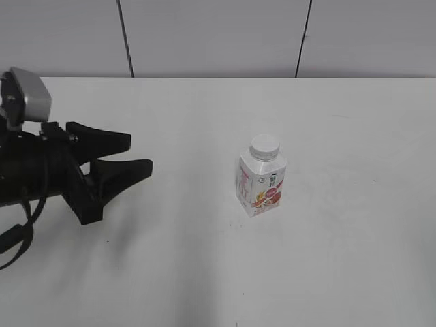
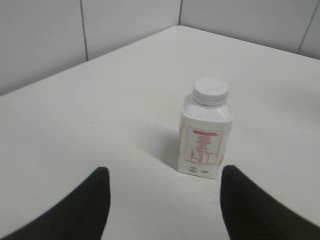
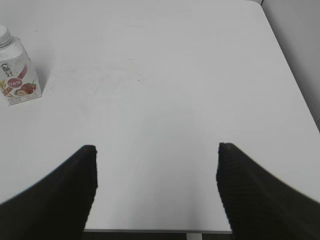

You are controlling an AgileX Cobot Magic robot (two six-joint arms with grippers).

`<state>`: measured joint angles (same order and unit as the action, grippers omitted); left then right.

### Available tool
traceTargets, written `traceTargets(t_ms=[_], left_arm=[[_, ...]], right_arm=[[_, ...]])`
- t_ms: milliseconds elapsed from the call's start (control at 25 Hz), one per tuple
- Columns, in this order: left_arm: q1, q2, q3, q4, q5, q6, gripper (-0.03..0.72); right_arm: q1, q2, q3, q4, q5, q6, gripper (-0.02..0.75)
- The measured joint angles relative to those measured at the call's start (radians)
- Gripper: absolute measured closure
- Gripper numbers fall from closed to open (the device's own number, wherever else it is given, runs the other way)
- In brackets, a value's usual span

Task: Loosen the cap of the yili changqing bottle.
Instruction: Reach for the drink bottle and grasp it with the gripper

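Black and spread wide, the left pincer [image 1: 139, 153] hovers over the desk [image 1: 340, 259] with nothing between its fingers, well apart from the yili changqing bottle [image 1: 261, 184] and pointing toward it. That bottle stands upright near the middle of the desk, its pink-red fruit label facing the exterior view. Its cap [image 1: 264, 146], white and ribbed at the rim, sits on the neck. In the right wrist view the right pincer [image 3: 156, 155] also gapes empty, with the bottle far off at the upper left corner.
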<state>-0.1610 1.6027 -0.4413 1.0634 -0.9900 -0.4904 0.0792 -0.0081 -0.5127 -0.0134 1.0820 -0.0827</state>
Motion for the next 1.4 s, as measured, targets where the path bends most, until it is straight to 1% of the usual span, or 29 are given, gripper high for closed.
traceTargets(t_ms=[80,280,400,560,680,760,920,1400], left_arm=[[0.0,0.069,-0.03,0.048,-0.015,0.0,0.252],[0.0,0.193,-0.173,0.173,-0.039,-0.001,0.252],[-0.002,0.253,-0.238,0.207,-0.079,-0.001,0.252],[-0.025,0.319,-0.297,0.231,-0.102,-0.007,0.25],[-0.046,0.368,-0.352,0.277,-0.103,-0.054,0.214],[-0.059,0.404,-0.396,0.296,-0.104,-0.087,0.167],[-0.094,0.467,-0.477,0.309,-0.111,-0.112,0.109],[-0.193,0.627,-0.66,0.304,-0.124,-0.148,0.101]], right_arm=[[0.0,0.0,0.0,0.0,0.0,0.0,0.152],[0.0,0.0,0.0,0.0,0.0,0.0,0.152],[0.0,0.0,0.0,0.0,0.0,0.0,0.152],[0.0,0.0,0.0,0.0,0.0,0.0,0.152],[0.0,0.0,0.0,0.0,0.0,0.0,0.152],[0.0,0.0,0.0,0.0,0.0,0.0,0.152],[0.0,0.0,0.0,0.0,0.0,0.0,0.152],[0.0,0.0,0.0,0.0,0.0,0.0,0.152]])
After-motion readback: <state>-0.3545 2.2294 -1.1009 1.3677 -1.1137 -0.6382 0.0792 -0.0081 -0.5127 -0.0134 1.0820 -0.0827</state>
